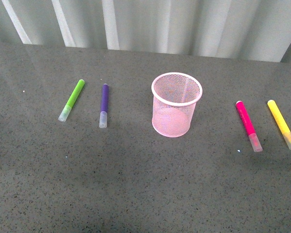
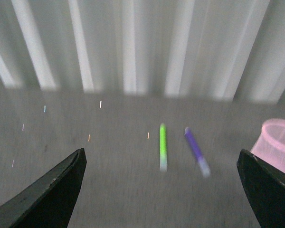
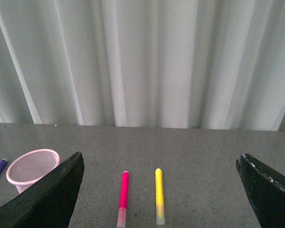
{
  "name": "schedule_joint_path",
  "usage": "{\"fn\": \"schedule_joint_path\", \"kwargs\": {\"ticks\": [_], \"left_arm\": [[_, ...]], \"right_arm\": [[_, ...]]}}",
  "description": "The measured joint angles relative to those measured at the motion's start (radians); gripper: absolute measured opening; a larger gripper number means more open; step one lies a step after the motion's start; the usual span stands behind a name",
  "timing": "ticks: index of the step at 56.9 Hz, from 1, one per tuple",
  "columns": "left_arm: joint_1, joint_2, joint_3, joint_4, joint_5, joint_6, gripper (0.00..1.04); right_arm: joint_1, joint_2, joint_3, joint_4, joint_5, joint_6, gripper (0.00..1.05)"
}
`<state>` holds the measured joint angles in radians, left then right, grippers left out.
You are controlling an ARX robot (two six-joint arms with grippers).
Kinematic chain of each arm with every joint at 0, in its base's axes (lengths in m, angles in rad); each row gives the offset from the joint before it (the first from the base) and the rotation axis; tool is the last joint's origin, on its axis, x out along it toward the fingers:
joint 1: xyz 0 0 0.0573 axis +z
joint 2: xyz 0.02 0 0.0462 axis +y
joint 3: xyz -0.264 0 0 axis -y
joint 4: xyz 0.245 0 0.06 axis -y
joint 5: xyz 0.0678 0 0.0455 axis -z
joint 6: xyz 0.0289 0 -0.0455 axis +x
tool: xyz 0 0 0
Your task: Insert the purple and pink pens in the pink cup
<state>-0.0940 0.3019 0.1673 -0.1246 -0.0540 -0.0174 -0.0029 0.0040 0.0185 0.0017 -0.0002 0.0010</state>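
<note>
The pink cup [image 1: 176, 103] stands upright in the middle of the table, empty as far as its mesh shows. Left of it lies the purple pen [image 1: 104, 104], its clear cap toward me. The pink pen [image 1: 248, 124] lies to the cup's right. Neither arm shows in the front view. In the blurred left wrist view, my left gripper [image 2: 160, 164] is open, with the purple pen [image 2: 196, 150] and the cup [image 2: 278, 145] ahead of it. My right gripper [image 3: 159, 164] is open too, and the pink pen [image 3: 123, 197] lies ahead between its fingers, the cup [image 3: 32, 166] off to one side.
A lime-green marker [image 1: 72, 99] lies left of the purple pen, and a yellow marker [image 1: 282, 123] lies right of the pink pen near the frame's edge. A pale pleated curtain [image 1: 150, 22] hangs behind the table's far edge.
</note>
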Motion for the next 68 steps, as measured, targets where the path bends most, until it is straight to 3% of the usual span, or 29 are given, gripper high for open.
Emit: {"fn": "schedule_joint_path", "kwargs": {"ticks": [11, 18, 30, 56, 68], "left_arm": [[-0.075, 0.594, 0.344, 0.368, -0.026, 0.013, 0.98], [-0.119, 1.078, 0.679, 0.306, -0.074, 0.037, 0.98], [-0.169, 1.518, 0.945, 0.178, -0.098, 0.076, 0.98], [-0.195, 1.743, 1.022, 0.156, -0.117, 0.041, 0.98], [-0.224, 1.878, 1.145, 0.087, -0.158, -0.034, 0.98]], "right_arm": [[0.000, 0.000, 0.000, -0.001, -0.001, 0.000, 0.98], [0.000, 0.000, 0.000, -0.001, 0.000, 0.000, 0.98], [0.000, 0.000, 0.000, -0.001, 0.000, 0.000, 0.98], [0.000, 0.000, 0.000, -0.001, 0.000, 0.000, 0.98], [0.000, 0.000, 0.000, -0.001, 0.000, 0.000, 0.98]]}}
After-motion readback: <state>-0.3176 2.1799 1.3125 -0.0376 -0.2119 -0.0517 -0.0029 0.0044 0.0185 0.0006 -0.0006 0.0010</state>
